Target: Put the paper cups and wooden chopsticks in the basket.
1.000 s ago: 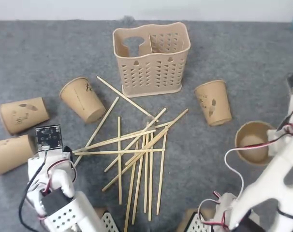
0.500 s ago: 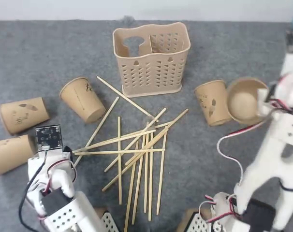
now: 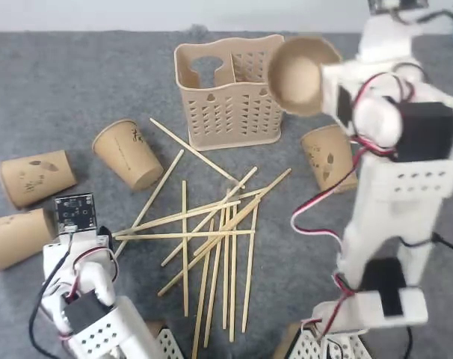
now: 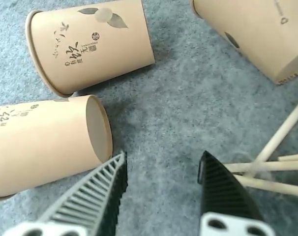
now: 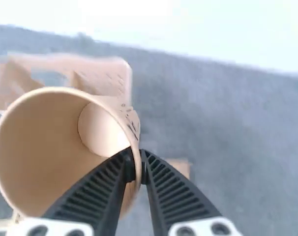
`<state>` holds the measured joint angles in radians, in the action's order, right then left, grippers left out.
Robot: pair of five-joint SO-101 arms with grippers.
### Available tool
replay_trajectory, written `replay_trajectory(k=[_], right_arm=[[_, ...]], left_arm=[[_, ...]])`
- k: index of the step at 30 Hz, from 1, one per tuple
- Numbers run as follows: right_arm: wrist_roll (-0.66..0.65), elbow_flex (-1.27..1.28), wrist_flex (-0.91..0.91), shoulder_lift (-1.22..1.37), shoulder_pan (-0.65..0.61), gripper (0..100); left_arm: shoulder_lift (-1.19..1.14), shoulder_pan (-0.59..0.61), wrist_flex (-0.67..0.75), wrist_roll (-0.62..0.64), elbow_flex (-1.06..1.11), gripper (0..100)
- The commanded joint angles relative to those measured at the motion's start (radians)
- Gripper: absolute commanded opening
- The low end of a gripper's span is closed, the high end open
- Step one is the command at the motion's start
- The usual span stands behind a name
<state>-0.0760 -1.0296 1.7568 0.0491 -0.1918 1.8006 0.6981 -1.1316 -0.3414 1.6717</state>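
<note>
Dark brush-style characters and leaf shapes are printed on the walls of the three lying cups point(image 3: 127, 153) at the left of the high view, and the left wrist view shows the same print close up. The held cup point(image 3: 301, 75) has a few dark marks near its rim in the right wrist view. A second ago this cup sat low at the right edge of the high view, and half a second ago it was beside the fourth cup point(image 3: 327, 155), which lies at middle right. It is now raised at upper centre, mouth toward the camera, overlapping the upper right corner of the basket point(image 3: 234, 112). The right gripper point(image 5: 134, 164) pinches the cup's rim, one finger inside and one outside. The left gripper point(image 4: 161, 172) has not moved and hangs with its jaws partly open over the grey mat point(image 3: 77, 82), between a lying cup and the ends of the chopsticks point(image 3: 211, 232). The chopsticks still lie crossed in a heap at centre. Bare mat lies open at upper left beside the basket and at lower right.
</note>
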Motion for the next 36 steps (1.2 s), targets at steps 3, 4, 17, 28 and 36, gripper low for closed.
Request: replay_trajectory(k=[3,4,17,28,36], right_arm=[[0.011,-0.264,-0.036,0.165,-0.054,0.7],[0.009,-0.282,-0.056,0.191,-0.054,0.7],[-0.023,-0.293,-0.165,0.417,-0.058,1.7],[-0.006,-0.362,-0.137,0.392,-0.076,22.4],[0.043,-0.414,0.048,0.171,-0.125,21.8]], left_arm=[[0.002,0.003,0.003,-0.011,-0.008,22],[0.003,0.003,0.003,-0.011,-0.008,22],[0.003,0.002,0.003,-0.011,-0.008,22],[0.003,0.002,0.003,-0.011,-0.008,22],[0.003,0.002,0.003,-0.011,-0.008,22]])
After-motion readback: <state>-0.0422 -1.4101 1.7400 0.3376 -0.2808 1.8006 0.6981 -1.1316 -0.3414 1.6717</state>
